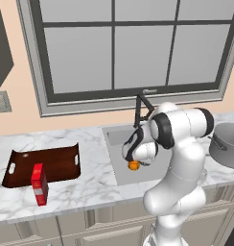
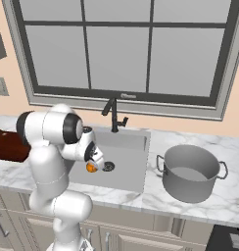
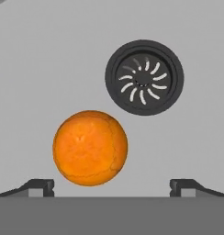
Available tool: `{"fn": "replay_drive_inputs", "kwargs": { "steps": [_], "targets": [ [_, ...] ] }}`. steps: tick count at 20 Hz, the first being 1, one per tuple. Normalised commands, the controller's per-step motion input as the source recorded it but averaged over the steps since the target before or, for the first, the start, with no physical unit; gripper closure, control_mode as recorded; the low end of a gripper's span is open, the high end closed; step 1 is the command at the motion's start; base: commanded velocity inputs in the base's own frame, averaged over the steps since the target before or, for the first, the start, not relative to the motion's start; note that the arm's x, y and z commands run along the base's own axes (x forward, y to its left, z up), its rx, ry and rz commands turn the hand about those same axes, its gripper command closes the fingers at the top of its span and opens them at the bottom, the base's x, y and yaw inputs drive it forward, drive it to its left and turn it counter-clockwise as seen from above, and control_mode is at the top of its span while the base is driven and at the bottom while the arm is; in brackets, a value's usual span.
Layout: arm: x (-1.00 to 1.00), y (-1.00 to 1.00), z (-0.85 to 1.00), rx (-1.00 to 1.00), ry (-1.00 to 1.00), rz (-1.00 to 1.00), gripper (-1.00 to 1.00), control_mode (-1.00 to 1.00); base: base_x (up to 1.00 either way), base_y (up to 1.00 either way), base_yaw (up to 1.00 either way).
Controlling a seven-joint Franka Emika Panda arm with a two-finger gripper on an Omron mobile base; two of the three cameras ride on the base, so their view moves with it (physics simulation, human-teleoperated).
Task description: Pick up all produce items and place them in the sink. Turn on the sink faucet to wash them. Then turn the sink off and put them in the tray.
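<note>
The orange fruit (image 3: pixel 90 148) lies on the grey floor of the sink (image 3: pixel 49 55), beside the round dark drain (image 3: pixel 144 77). My gripper (image 3: pixel 112 187) hangs straight over the basin, open, its two fingertips (image 3: pixel 40 186) set wide apart. The fruit sits just past them, left of their midline, and nothing is held. From the base the orange fruit (image 1: pixel 134 165) (image 2: pixel 91 167) peeks out under my hand, inside the sink (image 1: pixel 120 138) (image 2: pixel 129 147). The black faucet (image 1: pixel 140 108) (image 2: pixel 113 115) stands at the basin's back edge. The reddish-brown tray (image 1: pixel 52 161) (image 2: pixel 8 145) rests on the counter left of the sink.
A tall red box (image 1: pixel 39 184) with a white label stands at the tray's front edge. A round grey pot (image 1: pixel 228 144) (image 2: pixel 190 171) sits on the marble counter right of the sink. A window runs behind the faucet.
</note>
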Motion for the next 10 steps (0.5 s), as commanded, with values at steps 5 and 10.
{"fn": "replay_drive_inputs", "kwargs": {
  "steps": [5,10],
  "targets": [
    [0.18,0.01,-0.21,0.0,-0.01,0.0,-1.0,-1.0,0.0,0.0,0.0],
    [0.1,0.0,-0.24,0.0,0.0,0.0,-1.0,-1.0,0.0,0.0,0.0]
  ]
}}
